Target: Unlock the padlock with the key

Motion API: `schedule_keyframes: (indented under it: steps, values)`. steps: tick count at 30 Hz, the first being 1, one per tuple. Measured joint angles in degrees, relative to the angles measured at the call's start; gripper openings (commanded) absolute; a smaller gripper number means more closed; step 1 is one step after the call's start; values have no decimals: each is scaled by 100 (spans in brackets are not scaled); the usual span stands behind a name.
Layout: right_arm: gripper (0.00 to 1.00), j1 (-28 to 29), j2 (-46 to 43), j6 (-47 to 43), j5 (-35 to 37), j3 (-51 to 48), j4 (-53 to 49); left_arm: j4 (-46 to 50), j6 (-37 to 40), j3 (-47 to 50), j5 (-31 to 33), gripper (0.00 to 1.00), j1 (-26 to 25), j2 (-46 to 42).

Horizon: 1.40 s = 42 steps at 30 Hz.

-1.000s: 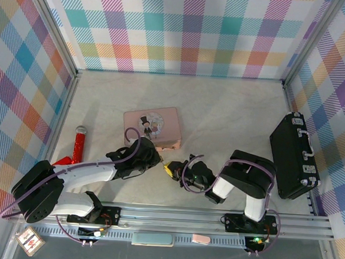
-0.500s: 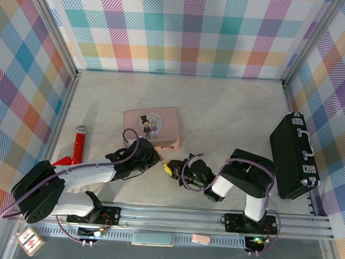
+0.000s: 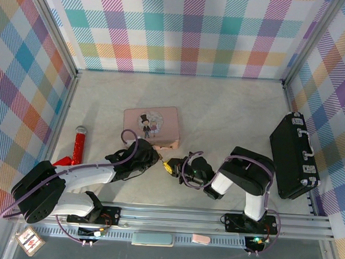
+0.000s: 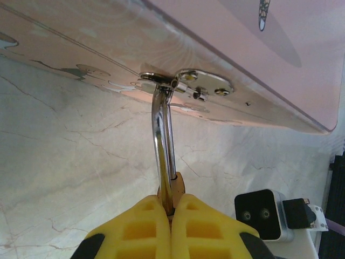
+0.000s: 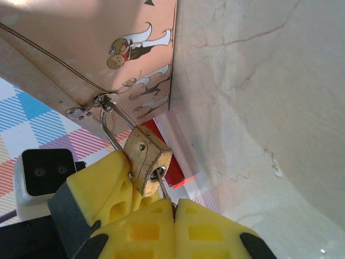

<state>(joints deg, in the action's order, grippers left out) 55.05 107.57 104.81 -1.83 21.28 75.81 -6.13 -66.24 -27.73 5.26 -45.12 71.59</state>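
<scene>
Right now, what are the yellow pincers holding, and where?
Left pincer: the tiny brass-gold padlock, by its shackle. Right pincer: the thin silver key, by its outer end, its tip in the padlock.

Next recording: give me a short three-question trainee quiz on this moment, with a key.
1. True or false: the padlock hangs by its shackle from the hasp of the pink tin.
2. Which arm clamps the padlock shackle? A left, B right.
3. Fill in: the jaws of the right gripper pinch the ____.
Key: 1 true; 2 A, the left gripper; 3 key.
</scene>
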Motion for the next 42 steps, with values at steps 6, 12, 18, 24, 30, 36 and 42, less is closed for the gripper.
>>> schedule_keyframes:
  steps: [6,12,18,24,30,36,42]
  values:
    - [0,-44,149,107,-131,127,-4,-118,-24,83,127,0,0,0]
    - [0,-92,157,105,-195,136,0,-160,-26,103,144,0,0,-2]
    - [0,-111,216,81,-282,197,-2,-179,-22,136,199,15,0,2]
    - [0,-120,238,17,-269,229,0,-264,15,170,175,25,-13,2]
    - [0,-153,243,-31,-227,326,20,-474,50,295,9,35,9,2]
    - [0,-153,260,-48,-229,328,48,-610,144,393,-7,40,136,-11]
    - [0,-153,264,-87,-234,328,50,-946,227,643,-9,47,365,-195]
